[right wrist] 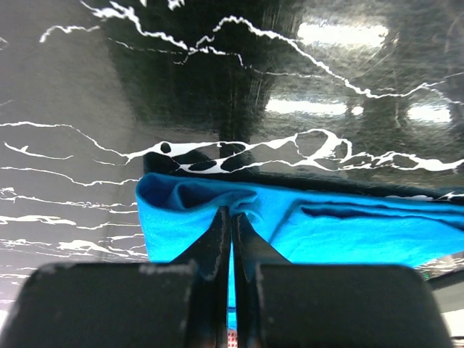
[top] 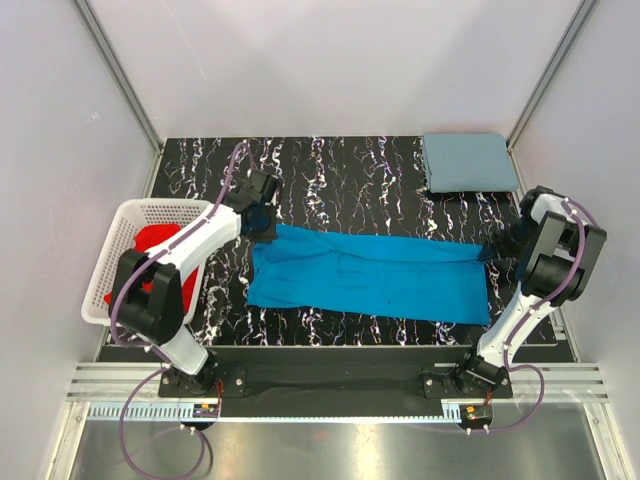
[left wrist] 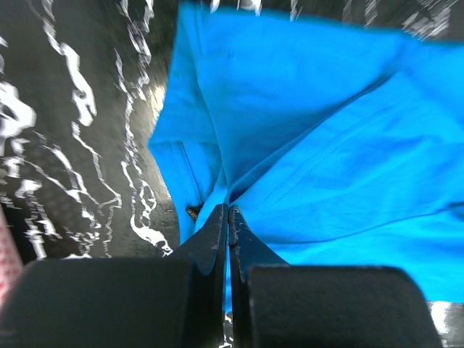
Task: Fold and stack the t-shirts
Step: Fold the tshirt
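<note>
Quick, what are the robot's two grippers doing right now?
Left gripper: closed, pinching the blue shirt.
Right gripper: closed, pinching the blue shirt's other end.

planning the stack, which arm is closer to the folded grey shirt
Right. The right arm has its jaws shut on the blue shirt, just in front of the grey shirt; the left arm holds the other end, far off beside the basket.

No legible text, labels, brand marks, numbers or signs appear on any surface in the three views.
</note>
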Robot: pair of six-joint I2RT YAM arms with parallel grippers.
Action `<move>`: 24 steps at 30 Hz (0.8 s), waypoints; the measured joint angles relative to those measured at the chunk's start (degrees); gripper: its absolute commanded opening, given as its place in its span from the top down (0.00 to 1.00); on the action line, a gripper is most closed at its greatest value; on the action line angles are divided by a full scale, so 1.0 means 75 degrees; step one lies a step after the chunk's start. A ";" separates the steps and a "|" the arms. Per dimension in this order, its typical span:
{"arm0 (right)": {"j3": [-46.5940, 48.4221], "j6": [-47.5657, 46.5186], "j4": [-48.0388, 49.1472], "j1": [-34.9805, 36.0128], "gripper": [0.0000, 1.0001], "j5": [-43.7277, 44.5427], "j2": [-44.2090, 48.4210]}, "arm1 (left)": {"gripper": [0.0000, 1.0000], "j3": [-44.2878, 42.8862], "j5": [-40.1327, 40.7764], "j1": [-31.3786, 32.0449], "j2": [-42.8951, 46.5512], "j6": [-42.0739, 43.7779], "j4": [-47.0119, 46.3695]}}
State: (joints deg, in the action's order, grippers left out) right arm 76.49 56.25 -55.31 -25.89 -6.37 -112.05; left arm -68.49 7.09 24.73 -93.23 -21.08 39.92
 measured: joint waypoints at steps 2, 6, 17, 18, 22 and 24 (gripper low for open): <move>0.0052 -0.0085 -0.0047 0.0003 1.00 0.0108 0.0000 | 1.00 -0.0303 0.0067 0.0000 0.0143 0.0017 0.0152; 0.0140 -0.0239 -0.0227 0.0003 1.00 0.0201 0.0000 | 1.00 -0.0635 0.0221 0.0000 0.0347 0.0052 0.0338; 0.0466 -0.0766 -0.0504 0.0009 1.00 0.0641 0.0000 | 1.00 -0.0877 0.0746 -0.0114 0.1087 0.0239 0.1134; 0.0466 -0.0799 -0.0527 0.0023 1.00 0.0670 0.0003 | 1.00 -0.0912 0.0749 -0.0111 0.1148 0.0245 0.1139; 0.0484 -0.0935 -0.0691 0.0122 1.00 0.0892 0.0029 | 1.00 -0.0924 0.0746 -0.0114 0.1320 0.0277 0.1212; 0.0516 -0.1032 -0.0793 0.0227 1.00 0.1087 0.0099 | 1.00 -0.0918 0.0731 -0.0111 0.1341 0.0303 0.1282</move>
State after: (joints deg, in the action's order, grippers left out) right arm 80.36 48.51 -61.25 -24.18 1.78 -111.31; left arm -75.37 12.58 23.90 -83.18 -18.81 49.54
